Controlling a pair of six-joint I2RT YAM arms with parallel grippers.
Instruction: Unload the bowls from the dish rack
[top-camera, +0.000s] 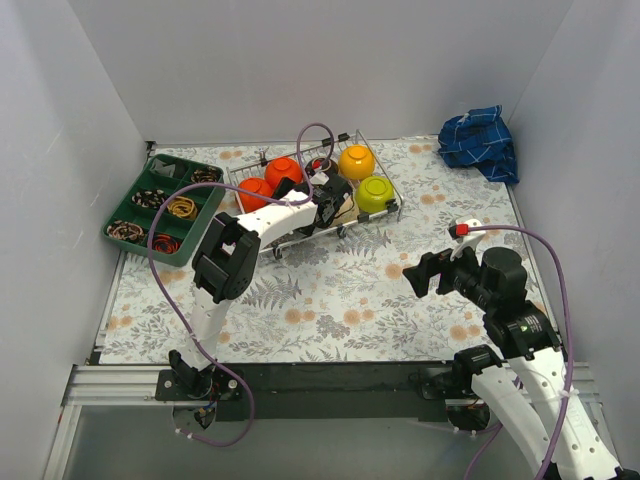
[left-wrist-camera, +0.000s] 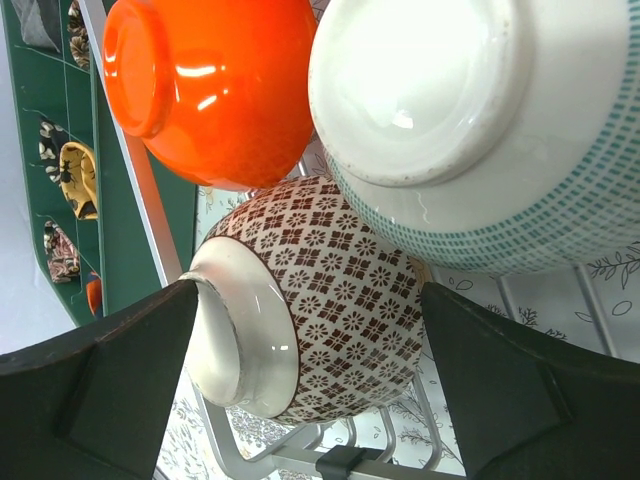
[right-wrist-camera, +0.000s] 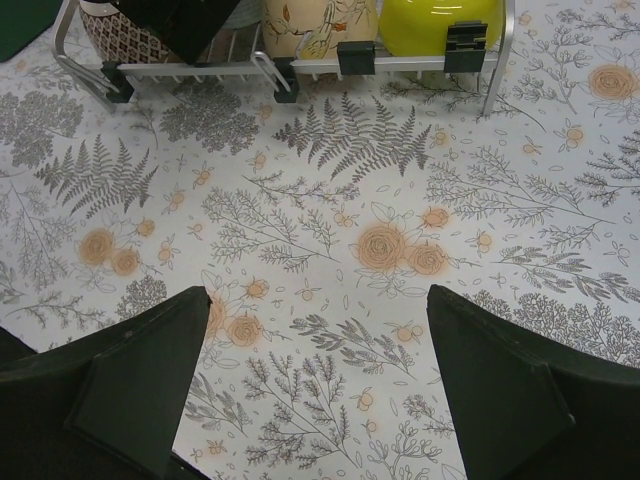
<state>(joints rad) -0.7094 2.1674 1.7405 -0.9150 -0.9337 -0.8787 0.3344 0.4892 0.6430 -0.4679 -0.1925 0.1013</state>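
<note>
The silver wire dish rack (top-camera: 385, 213) stands at the back middle of the floral mat. It holds two orange bowls (top-camera: 283, 172), a yellow bowl (top-camera: 357, 161), a yellow-green bowl (top-camera: 376, 193) and more. My left gripper (top-camera: 325, 197) reaches into the rack. In the left wrist view it is open (left-wrist-camera: 310, 298), its fingers on either side of a brown patterned bowl (left-wrist-camera: 340, 290) lying on its side in the rack. An orange bowl (left-wrist-camera: 220, 90) and a white bowl with teal dashes (left-wrist-camera: 480, 130) lean behind it. My right gripper (top-camera: 420, 272) hovers open (right-wrist-camera: 318, 300) over bare mat.
A green compartment tray (top-camera: 132, 208) with small items sits left of the rack. A crumpled blue cloth (top-camera: 480, 142) lies at the back right corner. White walls close in three sides. The rack's front rail (right-wrist-camera: 190, 68) shows at the top of the right wrist view.
</note>
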